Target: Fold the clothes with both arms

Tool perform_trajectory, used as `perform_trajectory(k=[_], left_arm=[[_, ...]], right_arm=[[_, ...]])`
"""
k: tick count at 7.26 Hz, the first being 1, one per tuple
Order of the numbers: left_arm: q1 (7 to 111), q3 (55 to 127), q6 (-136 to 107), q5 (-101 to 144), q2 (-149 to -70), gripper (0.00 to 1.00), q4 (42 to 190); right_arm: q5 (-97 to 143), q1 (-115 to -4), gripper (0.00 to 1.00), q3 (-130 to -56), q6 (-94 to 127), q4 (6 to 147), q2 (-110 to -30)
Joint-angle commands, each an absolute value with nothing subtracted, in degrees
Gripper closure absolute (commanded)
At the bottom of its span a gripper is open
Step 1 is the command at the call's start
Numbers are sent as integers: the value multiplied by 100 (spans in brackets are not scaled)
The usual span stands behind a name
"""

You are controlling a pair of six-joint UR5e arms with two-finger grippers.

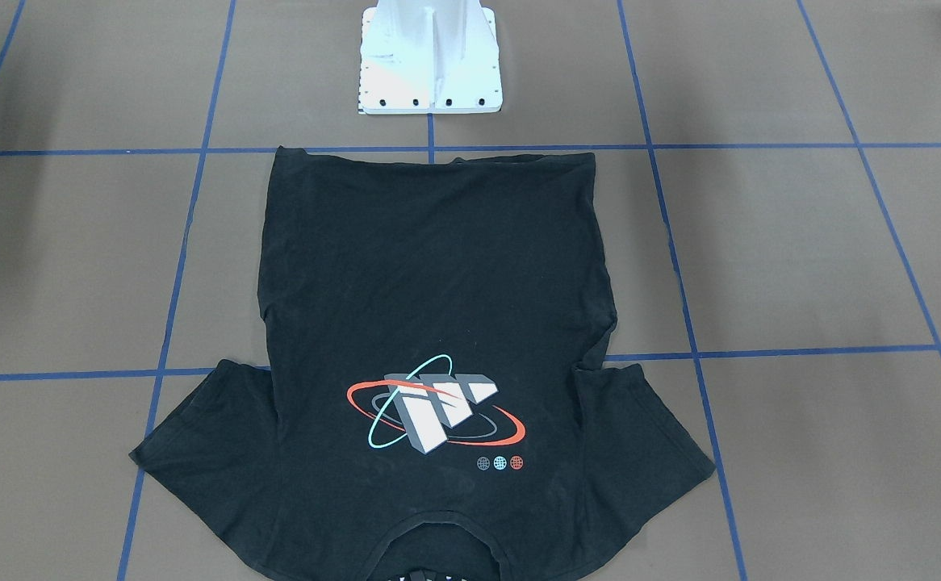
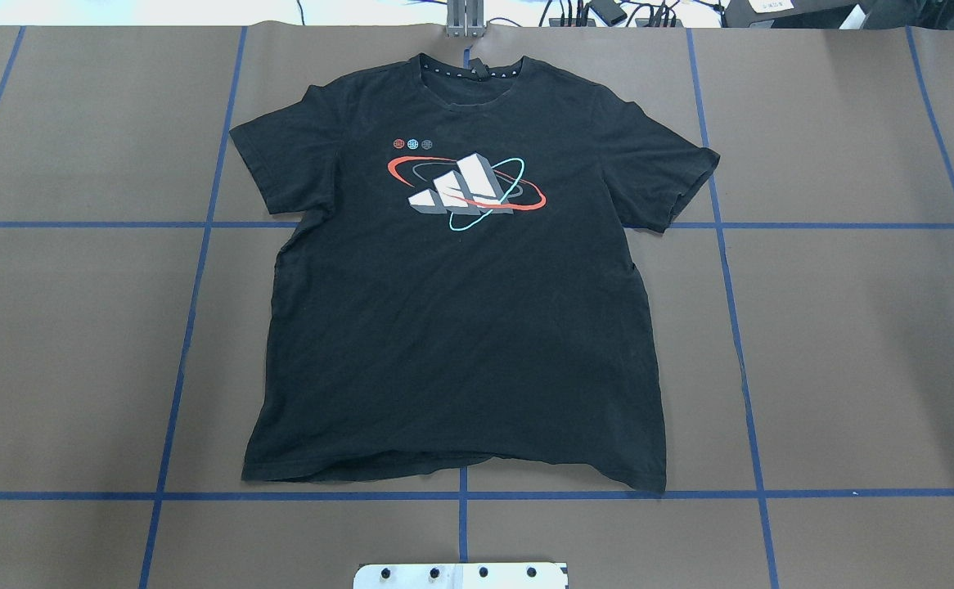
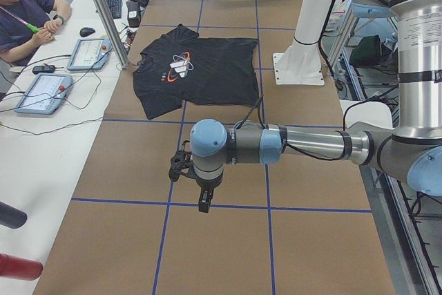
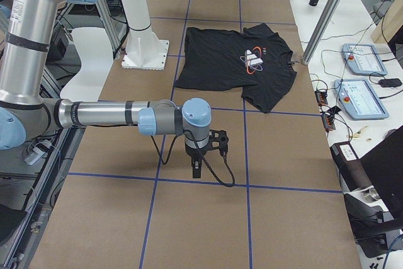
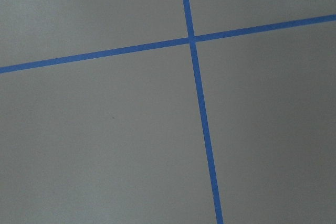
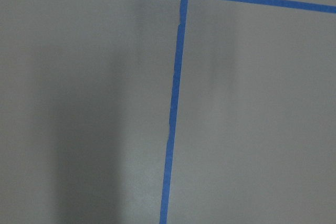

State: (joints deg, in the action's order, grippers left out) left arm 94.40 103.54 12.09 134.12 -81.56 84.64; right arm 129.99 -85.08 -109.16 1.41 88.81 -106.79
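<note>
**A:** What sits nearest the robot?

**B:** The white bolted pedestal base [image 1: 430, 60]. It stands on the brown paper-covered bench [image 2: 853, 343], and blue tape lines [image 2: 196, 278] divide that surface into large rectangles.

**A:** And the garment?

**B:** The black short-sleeved T-shirt with a white, red and teal orbit logo [image 2: 461, 327] lies flat, print up, in the middle of the bench. Its hem is near, just beyond the base and along a tape line. Its collar is far, close to the bench's far edge. One sleeve spreads left and the other right, and light creases cross the body.

**A:** The arms?

**B:** The silver-grey left arm [image 3: 311, 144] reaches over bare bench well left of the T-shirt. Its black left tool [image 3: 202, 202] points down near a tape crossing. The silver-grey right arm [image 4: 101, 114] reaches out well to the right, with its black right tool [image 4: 196, 169] hanging over a tape line. I cannot tell whether either tool's fingers are parted or together. The wrist views show only paper and tape.

**A:** Beyond the bench?

**B:** An aluminium post [image 3: 103, 18] rises at the far edge. Past it, a white side table [image 3: 41, 157] carries blue-rimmed handheld screens [image 3: 43, 92], a black keyboard [image 3: 114, 3] and loose cables. A person [image 3: 24, 12] sits there.
</note>
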Motion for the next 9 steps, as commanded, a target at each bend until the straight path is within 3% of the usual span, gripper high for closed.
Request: perform_trajectory(k=[1,5,9], left_arm=[[9422,10371,1178,13412,-8165,0,8464],[9413,10608,1143,13438,-8313,0,8499],[9387,10530,483,13439,-9420,0,8996]], right_arm=[[12999,-8508,0,-10925,141,8877,-10679],[12999,-8508,0,-10908,141,8476,-10574],[13078,-8490,0,-10407,448,8183,-9749]])
